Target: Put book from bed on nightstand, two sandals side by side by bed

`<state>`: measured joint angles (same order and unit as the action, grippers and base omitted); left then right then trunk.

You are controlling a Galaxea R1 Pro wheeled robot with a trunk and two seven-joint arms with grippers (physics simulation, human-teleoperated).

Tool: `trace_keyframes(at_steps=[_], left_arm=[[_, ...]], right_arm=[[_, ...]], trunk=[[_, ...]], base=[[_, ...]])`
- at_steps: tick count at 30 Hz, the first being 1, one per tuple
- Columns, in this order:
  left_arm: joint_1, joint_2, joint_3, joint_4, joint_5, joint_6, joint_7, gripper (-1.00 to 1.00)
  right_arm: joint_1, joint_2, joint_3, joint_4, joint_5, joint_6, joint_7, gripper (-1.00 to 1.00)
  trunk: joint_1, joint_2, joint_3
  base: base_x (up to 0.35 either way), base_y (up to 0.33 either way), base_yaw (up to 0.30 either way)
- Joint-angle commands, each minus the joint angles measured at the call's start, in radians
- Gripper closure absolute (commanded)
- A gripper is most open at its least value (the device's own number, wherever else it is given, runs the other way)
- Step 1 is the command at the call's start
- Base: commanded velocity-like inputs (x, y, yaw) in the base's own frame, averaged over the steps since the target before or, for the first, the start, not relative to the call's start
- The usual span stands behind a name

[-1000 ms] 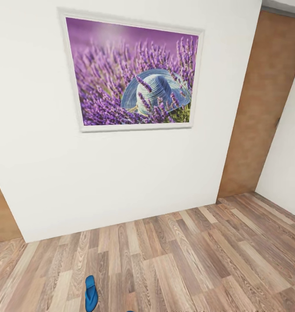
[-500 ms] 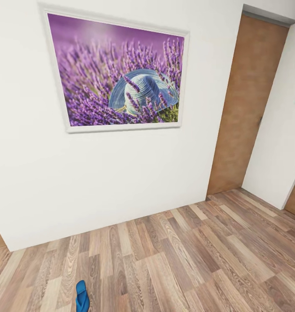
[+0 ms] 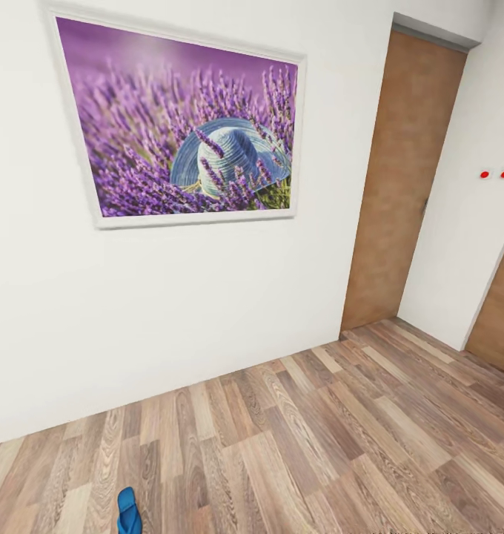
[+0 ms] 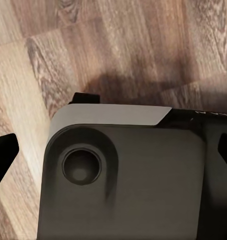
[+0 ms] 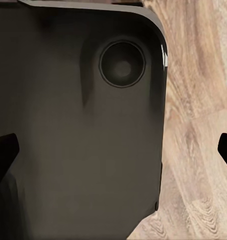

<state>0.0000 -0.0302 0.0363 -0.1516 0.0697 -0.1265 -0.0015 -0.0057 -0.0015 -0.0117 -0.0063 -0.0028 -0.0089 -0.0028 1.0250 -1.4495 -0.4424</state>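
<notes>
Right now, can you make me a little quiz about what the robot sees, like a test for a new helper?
1. True or false: a blue sandal lies on the wood floor at the bottom edge of the head view.
2. What does the framed picture on the white wall show? A) a sailing boat B) a straw hat among purple flowers C) a grey cat
3. Fill in: to the right of the picture there is a brown ____.

Key: 1 true; 2 B; 3 door.
</notes>
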Motion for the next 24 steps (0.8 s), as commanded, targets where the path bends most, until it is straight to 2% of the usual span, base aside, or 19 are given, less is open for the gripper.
trace_keyframes(at_steps=[1,14,24], left_arm=[[0.000,0.000,0.003,-0.001,0.008,-0.002,0.000,-1.00],[0.000,0.000,0.004,-0.002,0.009,-0.002,0.000,-1.00],[0.000,-0.001,0.004,-0.002,0.009,-0.002,0.000,-1.00]], right_arm=[[0.000,0.000,0.000,0.000,0.000,-0.002,0.000,-1.00],[0.000,-0.001,-0.001,0.000,0.000,-0.004,-0.003,-1.00],[0.000,-0.004,-0.002,0.000,0.000,-0.004,-0.003,-1.00]], trunk=[[0.000,0.000,-0.001],[0.000,0.000,-0.001],[0.000,0.000,-0.001]], base=[[0.033,0.000,-0.065],[0.256,0.000,-0.011],[0.022,-0.007,0.000]])
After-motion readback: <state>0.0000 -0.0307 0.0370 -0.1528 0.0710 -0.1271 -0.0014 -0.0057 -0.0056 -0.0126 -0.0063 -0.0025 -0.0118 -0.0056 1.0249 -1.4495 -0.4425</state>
